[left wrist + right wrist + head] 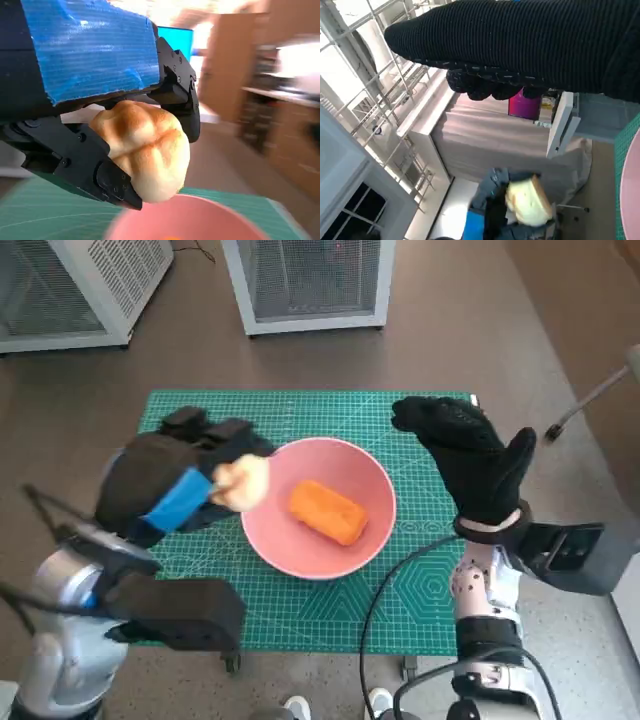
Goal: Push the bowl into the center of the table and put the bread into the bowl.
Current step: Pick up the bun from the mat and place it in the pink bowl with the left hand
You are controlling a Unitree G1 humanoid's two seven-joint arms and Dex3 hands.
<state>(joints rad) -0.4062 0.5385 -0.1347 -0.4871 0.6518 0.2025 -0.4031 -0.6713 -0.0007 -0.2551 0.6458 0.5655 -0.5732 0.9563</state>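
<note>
Bread (242, 482) in left hand (165, 485), orange object (327, 511) inside bowl (262, 532).

no legible text, labels, brands or numbers in any view, printed grid lines on green cutting mat (300, 610) under the hands carry no readable figures

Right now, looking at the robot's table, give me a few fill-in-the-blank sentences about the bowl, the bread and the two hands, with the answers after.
1. The left hand holds a pale bread roll over the rim of the ____ bowl.
2. An orange piece of bread already lies ____ the bowl.
3. The right hand holds ____, its fingers apart.
4. The bowl sits on a ____ cutting mat.

Missing words: pink; inside; nothing; green
</note>
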